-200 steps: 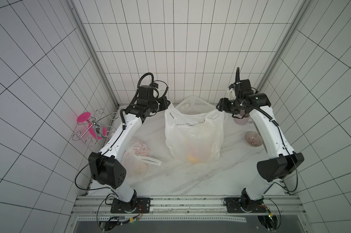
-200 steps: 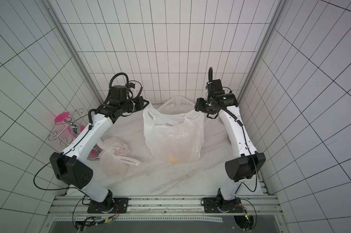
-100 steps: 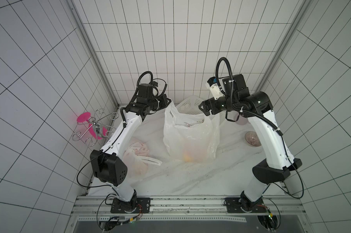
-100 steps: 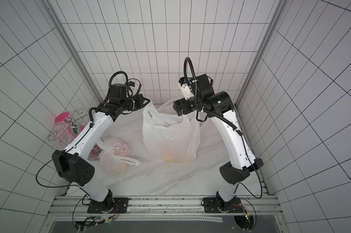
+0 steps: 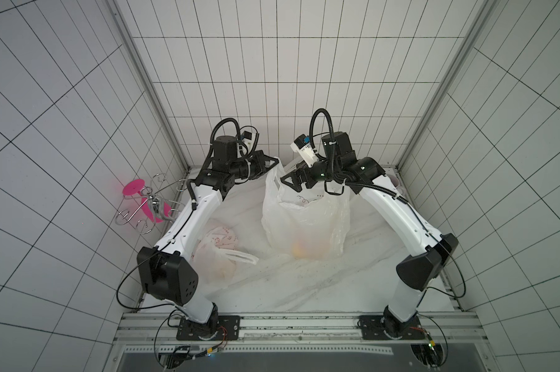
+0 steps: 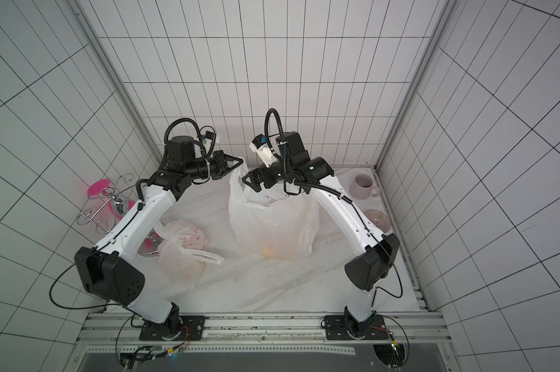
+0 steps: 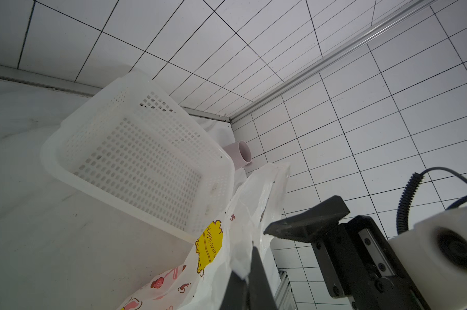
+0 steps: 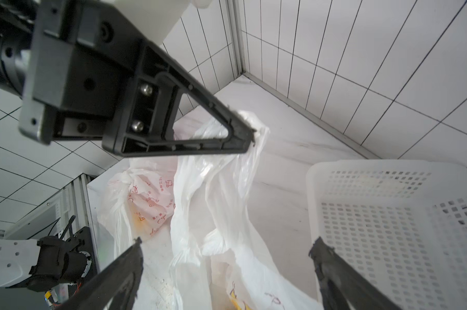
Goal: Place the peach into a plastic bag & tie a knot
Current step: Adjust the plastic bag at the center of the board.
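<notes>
A translucent white plastic bag (image 5: 304, 219) (image 6: 272, 219) stands at mid-table, and the peach (image 5: 299, 250) (image 6: 269, 250) shows as an orange blur through its bottom. My left gripper (image 5: 276, 159) (image 6: 241, 159) is shut on the bag's left handle, holding it up; the wrist view shows the film pinched at that gripper (image 7: 249, 271). My right gripper (image 5: 288, 185) (image 6: 249, 183) hangs open just right of that handle, above the bag's mouth. In the right wrist view this gripper (image 8: 228, 243) straddles the bag (image 8: 216, 188) with nothing gripped.
A second, knotted bag (image 5: 220, 257) (image 6: 185, 254) lies under the left arm. A white perforated basket (image 7: 135, 158) (image 8: 388, 214) sits behind the bag. A pink mug (image 6: 364, 186) and a small dish (image 6: 376, 219) stand at the right edge. A silver wire rack (image 5: 143, 199) is on the left.
My right gripper has opened wide, let go of the bag's right side and swung left toward the left gripper. That side of the bag has sagged. The left gripper keeps its hold.
</notes>
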Controlling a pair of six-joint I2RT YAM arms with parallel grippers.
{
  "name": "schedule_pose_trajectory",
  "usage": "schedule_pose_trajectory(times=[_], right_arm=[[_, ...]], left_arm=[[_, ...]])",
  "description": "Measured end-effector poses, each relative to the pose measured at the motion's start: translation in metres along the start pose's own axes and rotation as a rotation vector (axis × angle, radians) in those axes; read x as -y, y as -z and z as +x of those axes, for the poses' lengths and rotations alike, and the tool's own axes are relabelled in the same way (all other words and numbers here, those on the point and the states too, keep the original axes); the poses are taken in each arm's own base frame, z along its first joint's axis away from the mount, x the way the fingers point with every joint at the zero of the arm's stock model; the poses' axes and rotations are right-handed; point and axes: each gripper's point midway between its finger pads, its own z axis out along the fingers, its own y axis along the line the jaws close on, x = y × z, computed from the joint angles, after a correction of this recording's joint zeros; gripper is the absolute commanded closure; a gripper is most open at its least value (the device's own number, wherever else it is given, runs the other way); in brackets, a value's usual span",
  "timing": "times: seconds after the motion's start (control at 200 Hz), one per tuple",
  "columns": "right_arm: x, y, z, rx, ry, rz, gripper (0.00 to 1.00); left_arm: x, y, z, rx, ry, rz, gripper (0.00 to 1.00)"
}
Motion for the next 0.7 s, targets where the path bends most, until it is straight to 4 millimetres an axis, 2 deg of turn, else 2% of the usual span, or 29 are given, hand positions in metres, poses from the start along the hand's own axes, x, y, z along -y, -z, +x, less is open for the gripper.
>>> schedule_pose_trajectory(times=[0.09,0.215,0.35,0.45,0.54,0.57,0.65,0.7], right_arm=[[0.002,-0.013,-0.003,0.019,-0.008,-0.021,0.01],[0.0,-0.045,0.014,-0.022,-0.053,-0.059,0.01],[-0.017,-0.069,0.033,-0.024,-0.081,-0.085,0.0],[-0.027,-0.084,0.037,-0.002,-0.075,-0.063,0.05],[-0.028,-0.091,0.032,0.041,-0.052,-0.012,0.2],[-0.027,-0.093,0.029,0.056,-0.043,0.004,0.3],[-0.025,-0.096,0.026,0.084,-0.037,0.035,0.61],[-0.022,-0.097,0.026,0.105,-0.028,0.048,0.74]], left_arm=[[0.003,0.0,-0.001,0.004,0.0,0.014,1.0],[0.003,0.0,-0.001,0.007,0.006,0.018,1.0],[0.002,-0.001,-0.001,0.015,0.023,0.024,1.0],[0.002,0.0,-0.001,0.027,0.042,0.031,1.0],[0.001,0.002,-0.001,0.042,0.066,0.029,1.0],[0.001,0.003,0.0,0.046,0.074,0.029,1.0],[0.003,0.005,0.001,0.055,0.085,0.031,0.89],[0.003,0.007,0.002,0.059,0.089,0.028,0.81]])
